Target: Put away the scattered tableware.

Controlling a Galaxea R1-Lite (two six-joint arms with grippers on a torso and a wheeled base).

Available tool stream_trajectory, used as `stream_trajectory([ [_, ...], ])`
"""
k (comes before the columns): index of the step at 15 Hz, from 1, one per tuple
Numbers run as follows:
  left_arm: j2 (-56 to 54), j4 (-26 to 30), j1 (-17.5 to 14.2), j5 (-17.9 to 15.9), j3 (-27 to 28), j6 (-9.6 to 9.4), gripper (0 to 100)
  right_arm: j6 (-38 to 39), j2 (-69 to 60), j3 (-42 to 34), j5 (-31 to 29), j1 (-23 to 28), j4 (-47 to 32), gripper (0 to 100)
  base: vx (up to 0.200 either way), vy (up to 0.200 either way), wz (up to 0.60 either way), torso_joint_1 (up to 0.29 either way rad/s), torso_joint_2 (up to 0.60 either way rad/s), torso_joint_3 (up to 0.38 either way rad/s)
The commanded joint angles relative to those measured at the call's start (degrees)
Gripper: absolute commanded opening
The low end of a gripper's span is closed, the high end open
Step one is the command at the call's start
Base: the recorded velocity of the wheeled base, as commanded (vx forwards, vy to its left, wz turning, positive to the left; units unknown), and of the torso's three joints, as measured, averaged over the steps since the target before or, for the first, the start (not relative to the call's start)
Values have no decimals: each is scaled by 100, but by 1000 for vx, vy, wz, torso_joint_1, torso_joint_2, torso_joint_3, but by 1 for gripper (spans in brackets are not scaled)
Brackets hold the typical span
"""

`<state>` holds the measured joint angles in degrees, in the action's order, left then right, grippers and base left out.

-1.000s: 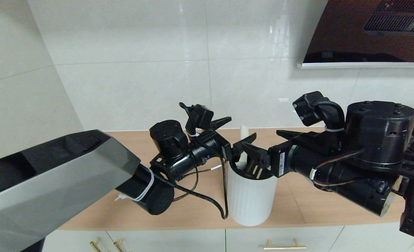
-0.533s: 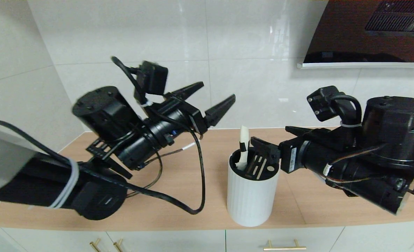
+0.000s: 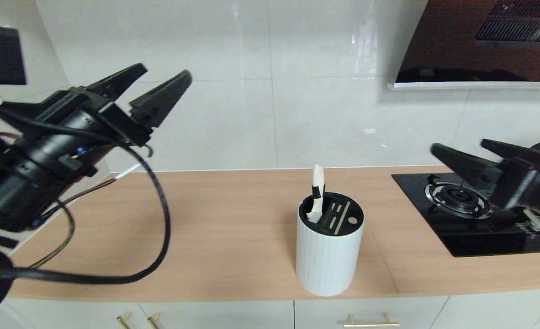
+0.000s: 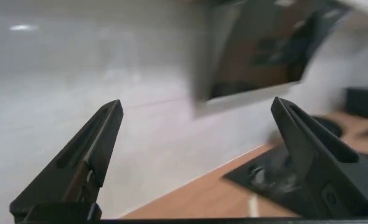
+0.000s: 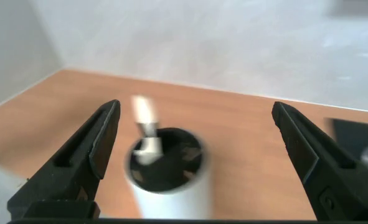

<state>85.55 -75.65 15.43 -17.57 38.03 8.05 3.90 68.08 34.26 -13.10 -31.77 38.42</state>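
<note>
A white ribbed utensil holder [image 3: 328, 256] with a black slotted top stands near the front edge of the wooden counter [image 3: 224, 219]. A white-handled utensil [image 3: 317, 192] with a black band sticks up out of it; the right wrist view shows the holder [image 5: 166, 180] and the handle [image 5: 145, 121] too. My left gripper [image 3: 160, 87] is open and empty, raised high at the left in front of the tiled wall, far from the holder. My right gripper [image 3: 466, 155] is open and empty at the right, above the stove.
A black gas stove [image 3: 475, 214] is set into the counter at the right, and a range hood [image 3: 480, 45] hangs above it. White tiles [image 3: 270, 100] back the counter. Cabinet doors with gold handles [image 3: 370, 322] lie below its front edge.
Both arms have drawn away from the holder: the left gripper rose up and to the left, the right gripper pulled back to the right. The utensil stays in the holder.
</note>
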Motion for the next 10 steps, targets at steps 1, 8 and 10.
stream_trajectory([
  [1, -1797, 446, -858, -98, -1430, 180, 100, -3, -2177, -1044, 36, 848, -828, 100, 0, 0, 0, 0, 0, 0],
  [8, -5549, 4709, -867, -625, -1958, 1129, 100, -258, -5552, -437, 45, 2175, -4660, 100, 0, 0, 0, 0, 0, 0],
  [10, -6376, 5219, -875, -449, -1905, 1155, 100, -258, -6061, -437, 36, 2289, -4897, 100, 0, 0, 0, 0, 0, 0],
])
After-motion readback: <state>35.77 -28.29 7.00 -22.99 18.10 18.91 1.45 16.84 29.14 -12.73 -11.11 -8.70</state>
